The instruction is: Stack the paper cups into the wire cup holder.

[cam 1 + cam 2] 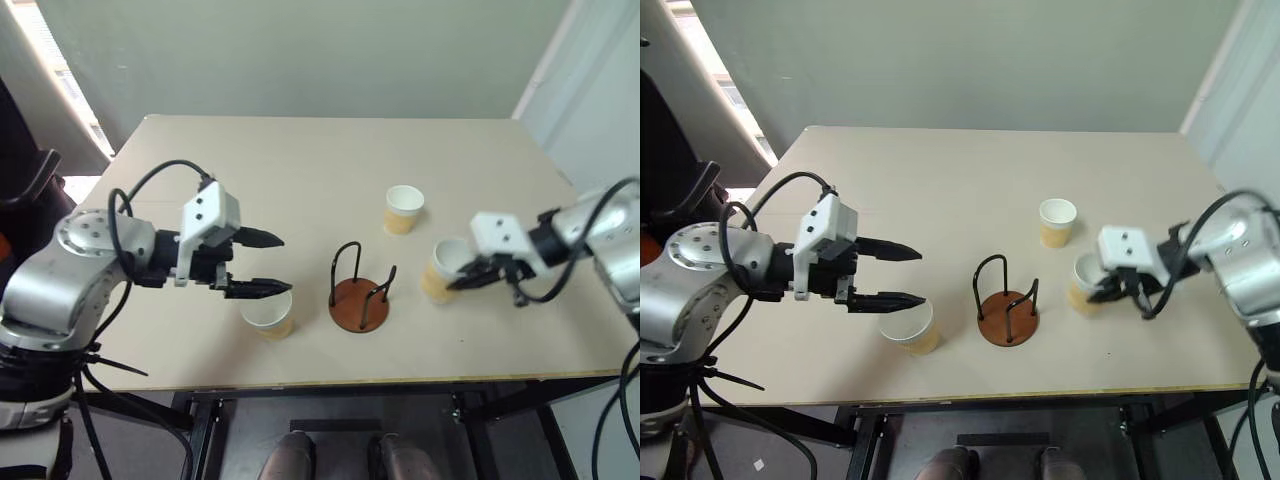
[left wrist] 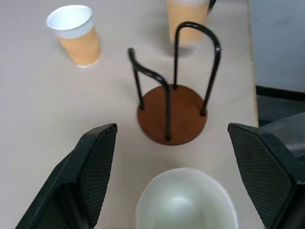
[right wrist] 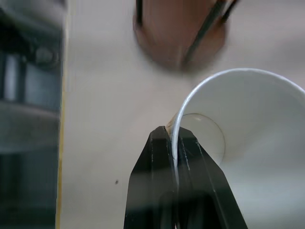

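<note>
While the wire cup holder point(image 1: 361, 292) stands empty near the front edge of the counter point(image 1: 300, 160), its reddish-brown disc flat on the surface and its two black wire loops upright, the three paper cups sit around it. On the holder's right, the right pincer point(image 1: 462, 281) is closed tight on the rim of one cup point(image 1: 441, 268) (one finger inside the wall, the other outside, as the right wrist view makes plain), and that cup leans a little. A second cup point(image 1: 404, 209) stands upright on the counter behind the holder and slightly to its right, untouched. The third cup point(image 1: 269, 313) stands upright just to the holder's left, close to the front edge. The left pincer point(image 1: 262, 263) hovers over that third cup with its fingers spread wide, gripping nothing; its lower fingertip lies over the cup's rim.
</note>
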Robot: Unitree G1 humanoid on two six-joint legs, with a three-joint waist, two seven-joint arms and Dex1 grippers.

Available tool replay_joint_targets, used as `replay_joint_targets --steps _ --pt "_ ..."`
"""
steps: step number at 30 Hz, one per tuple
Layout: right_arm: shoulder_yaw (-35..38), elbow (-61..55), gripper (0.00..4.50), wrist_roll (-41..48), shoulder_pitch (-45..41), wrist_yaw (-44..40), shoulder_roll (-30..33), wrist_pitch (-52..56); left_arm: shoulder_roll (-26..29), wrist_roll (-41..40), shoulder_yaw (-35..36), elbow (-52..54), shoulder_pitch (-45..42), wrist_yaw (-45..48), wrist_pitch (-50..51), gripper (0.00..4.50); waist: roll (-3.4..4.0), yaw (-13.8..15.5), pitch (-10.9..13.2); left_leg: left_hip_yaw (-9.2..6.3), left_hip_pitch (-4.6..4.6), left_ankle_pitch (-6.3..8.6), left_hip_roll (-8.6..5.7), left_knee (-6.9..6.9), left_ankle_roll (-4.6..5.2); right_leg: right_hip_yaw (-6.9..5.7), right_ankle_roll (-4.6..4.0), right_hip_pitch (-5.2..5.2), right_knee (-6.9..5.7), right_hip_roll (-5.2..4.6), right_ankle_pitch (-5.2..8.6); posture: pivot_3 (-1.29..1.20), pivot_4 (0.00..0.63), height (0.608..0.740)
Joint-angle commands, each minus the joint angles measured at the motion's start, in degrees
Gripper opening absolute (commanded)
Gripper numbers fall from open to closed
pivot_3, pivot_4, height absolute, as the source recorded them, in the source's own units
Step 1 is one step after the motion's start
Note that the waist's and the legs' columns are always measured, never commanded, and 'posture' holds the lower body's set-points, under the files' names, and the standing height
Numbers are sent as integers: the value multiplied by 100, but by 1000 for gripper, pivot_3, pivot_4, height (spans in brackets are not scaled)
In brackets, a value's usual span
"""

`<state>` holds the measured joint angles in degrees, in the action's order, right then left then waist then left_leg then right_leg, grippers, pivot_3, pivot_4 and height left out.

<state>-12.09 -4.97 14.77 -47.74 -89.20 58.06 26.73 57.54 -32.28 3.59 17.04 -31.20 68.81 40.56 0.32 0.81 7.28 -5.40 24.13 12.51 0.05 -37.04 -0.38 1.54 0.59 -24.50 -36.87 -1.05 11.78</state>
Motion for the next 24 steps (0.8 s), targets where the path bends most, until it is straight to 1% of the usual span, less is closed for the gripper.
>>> replay_joint_targets --steps 1,2,4,7,9,13,16,18,21,24 --pt "882 -15 50 1148 -1133 -17 -443 457 125 -38 235 46 27 87 -202 4009 0 -38 0 1 0 -4 0 7 -6 0 -2 -3 -1 2 1 0 150 740" --pt "886 51 50 1251 -1378 68 -663 511 115 -31 227 37 52 78 -222 4009 -1 -41 -1 0 -4 -4 4 8 -7 0 -8 -3 -3 8 5 0 150 740" --pt "687 46 50 1203 -1564 96 -969 395 67 -9 182 41 96 43 -253 4009 -14 -44 -9 -4 -8 -5 13 13 -10 -2 -21 0 -3 16 12 0 150 740" --pt "336 25 50 1060 -1510 -55 -1220 198 -24 -21 100 125 111 -39 -228 4009 -16 -29 -10 -16 -9 -1 23 12 -18 -7 -34 0 -5 23 20 0 150 740" --pt "83 134 50 807 -1464 -15 -1337 17 -50 -58 82 207 121 -85 -181 4009 -13 -18 -8 -16 -4 -1 21 12 -18 -7 -34 -3 -7 22 20 0 150 740" --pt "-283 384 50 344 -1284 -85 -1326 -442 -47 -163 153 331 148 -207 -32 4009 -13 -10 -8 -16 5 2 20 8 -22 -8 -34 -7 -8 20 19 0 150 740" --pt "-297 352 50 389 -1209 -243 -1302 -444 -13 -261 230 501 285 -314 97 4009 -13 -18 -8 -15 4 12 20 8 -31 -8 -28 -10 -10 20 15 0 150 740" --pt "-365 318 50 368 -1149 -296 -1289 -457 7 -307 270 569 338 -369 150 4009 -13 -21 -8 -15 2 17 22 8 -39 -12 -3 -11 -12 20 1 0 150 740" --pt "-474 288 50 334 -1096 -330 -1279 -504 33 -348 305 610 369 -426 192 4009 -13 -22 -8 -15 1 20 30 8 -45 -17 -4 -12 -13 23 1 0 150 740" --pt "-515 289 624 320 -1111 -330 -1324 -519 51 -340 310 583 359 -472 214 4009 -13 -22 -8 -15 -1 20 30 8 -46 -17 -5 -12 -15 24 1 0 150 740"
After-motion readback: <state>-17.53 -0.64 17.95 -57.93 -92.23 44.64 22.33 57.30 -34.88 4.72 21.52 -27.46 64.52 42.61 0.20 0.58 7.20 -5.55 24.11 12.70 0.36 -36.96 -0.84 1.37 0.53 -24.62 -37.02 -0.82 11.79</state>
